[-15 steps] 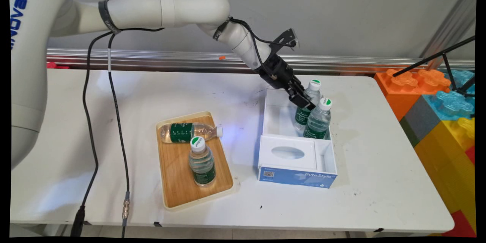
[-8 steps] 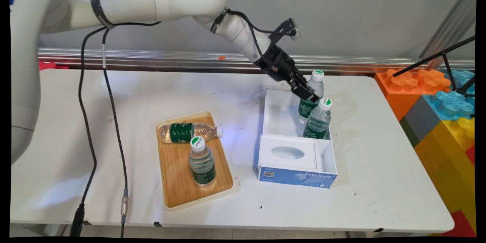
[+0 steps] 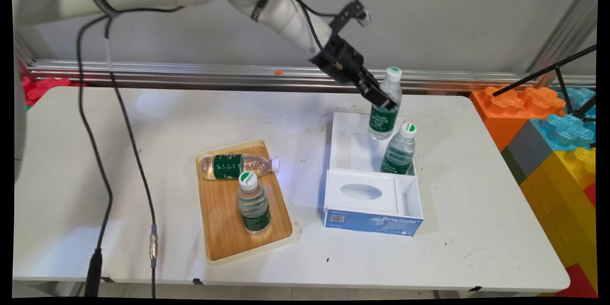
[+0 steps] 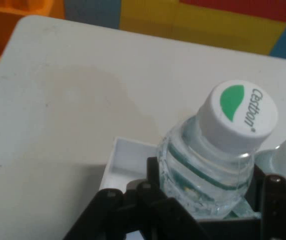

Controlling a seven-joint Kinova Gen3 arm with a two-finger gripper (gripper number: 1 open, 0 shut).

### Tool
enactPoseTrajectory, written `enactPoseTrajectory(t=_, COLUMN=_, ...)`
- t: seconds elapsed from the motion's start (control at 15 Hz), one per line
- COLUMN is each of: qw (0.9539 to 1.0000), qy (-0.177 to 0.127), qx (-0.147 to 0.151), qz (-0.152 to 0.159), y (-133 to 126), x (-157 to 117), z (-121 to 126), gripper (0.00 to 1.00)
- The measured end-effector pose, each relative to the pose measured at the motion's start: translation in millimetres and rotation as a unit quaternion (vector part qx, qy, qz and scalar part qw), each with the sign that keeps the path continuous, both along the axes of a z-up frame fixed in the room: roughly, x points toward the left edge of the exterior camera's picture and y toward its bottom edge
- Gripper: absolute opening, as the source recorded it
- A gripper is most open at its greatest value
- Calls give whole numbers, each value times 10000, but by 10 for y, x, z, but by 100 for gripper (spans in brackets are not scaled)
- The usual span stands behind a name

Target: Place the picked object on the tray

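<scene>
Surface: white table (image 3: pixel 143 124) with a grey wall and a metal rail behind it, and coloured block shapes (image 3: pixel 553 124) off its right end.
Near edge: black cables (image 3: pixel 119 152) hang down over the table's left part.
Tray: a wooden tray (image 3: pixel 224 233) lies left of centre. One bottle stands upright (image 3: pixel 253 202) on it and another lies on its side (image 3: pixel 236 166) across the tray's far end, cap pointing right.
Box: a white box (image 3: pixel 343 143) with a blue front sits right of centre. Its near part is covered by a white insert (image 3: pixel 360 192) with an oval opening; its far part is open.
Bottle in box: one green-labelled bottle (image 3: pixel 399 148) stands in the open part, against the right wall.
My gripper: my gripper (image 3: pixel 381 100) is closed around the shoulder of a fourth bottle, the held bottle (image 3: pixel 385 105). In the hand view the fingers (image 4: pixel 275 200) press against both sides of it well below the white cap (image 4: pixel 238 116).
Held bottle's place: it hangs tilted above the box's far part, its base clear of the box floor and near the far rim, close beside the standing bottle but not touching it as far as I can see.
Progress: I judge two bottles are on the tray, one is in the box, and one is in my grip in the air between resting places.
</scene>
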State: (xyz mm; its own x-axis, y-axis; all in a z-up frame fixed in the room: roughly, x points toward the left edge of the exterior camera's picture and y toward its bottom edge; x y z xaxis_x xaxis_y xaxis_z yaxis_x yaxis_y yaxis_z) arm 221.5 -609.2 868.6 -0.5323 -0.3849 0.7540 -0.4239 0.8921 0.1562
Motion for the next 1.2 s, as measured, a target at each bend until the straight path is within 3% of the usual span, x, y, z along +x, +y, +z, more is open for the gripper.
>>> enactPoseTrajectory(t=0.4, qw=9985, qy=59, qx=215, qz=497, y=421, x=433, z=519, gripper=0)
enactPoseTrajectory(t=0.8, qw=9943, qy=-235, qx=559, qz=877, y=1157, x=1305, z=1100, gripper=0)
enactPoseTrajectory(t=1.2, qw=9913, qy=-476, qx=817, qz=913, y=1716, x=2026, z=1350, gripper=0)
